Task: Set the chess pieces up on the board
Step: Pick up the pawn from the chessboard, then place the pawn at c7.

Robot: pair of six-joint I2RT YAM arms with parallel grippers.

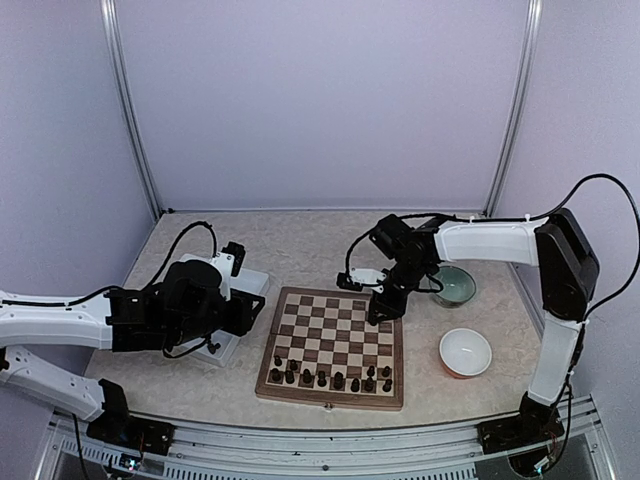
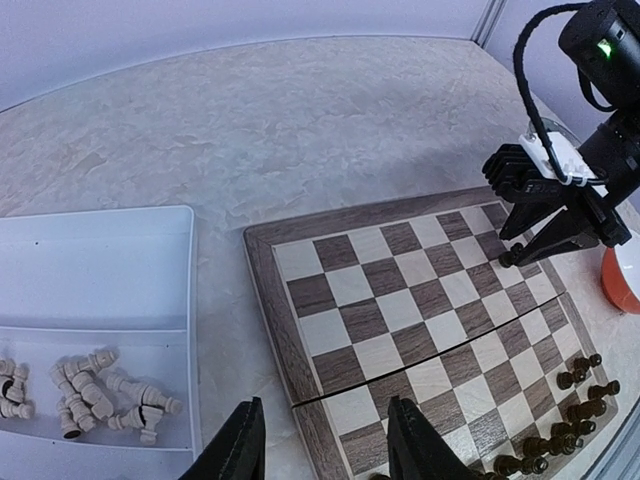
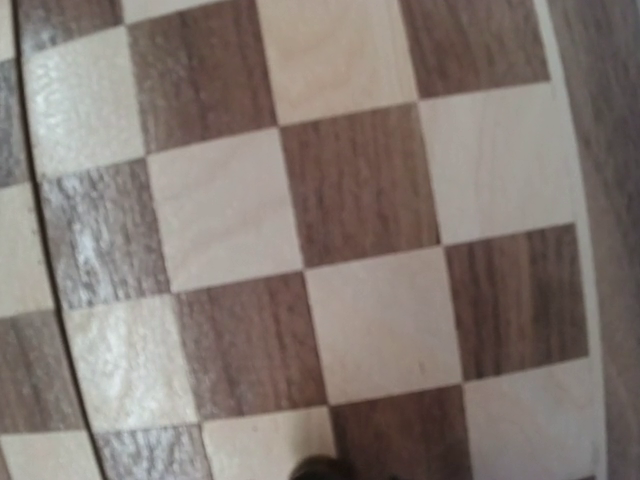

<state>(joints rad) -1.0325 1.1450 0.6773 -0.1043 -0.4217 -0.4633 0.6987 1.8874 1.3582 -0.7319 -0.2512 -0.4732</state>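
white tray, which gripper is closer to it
Left. The left gripper hovers just beside the white tray; the right gripper is across the board, near its right edge.

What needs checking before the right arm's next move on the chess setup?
1. Position: right end effector is low over the far right part of the board: ok.
2. Grip: a dark piece sits at its tips, but whether it is held or released: cannot tell.
3. Other arm: left end effector is open and empty: ok.
4. Near rows: dark pieces stand upright, but the second row has gaps: not ok.
5. Pale set: cream pieces lie in the white tray, none on the board: not ok.
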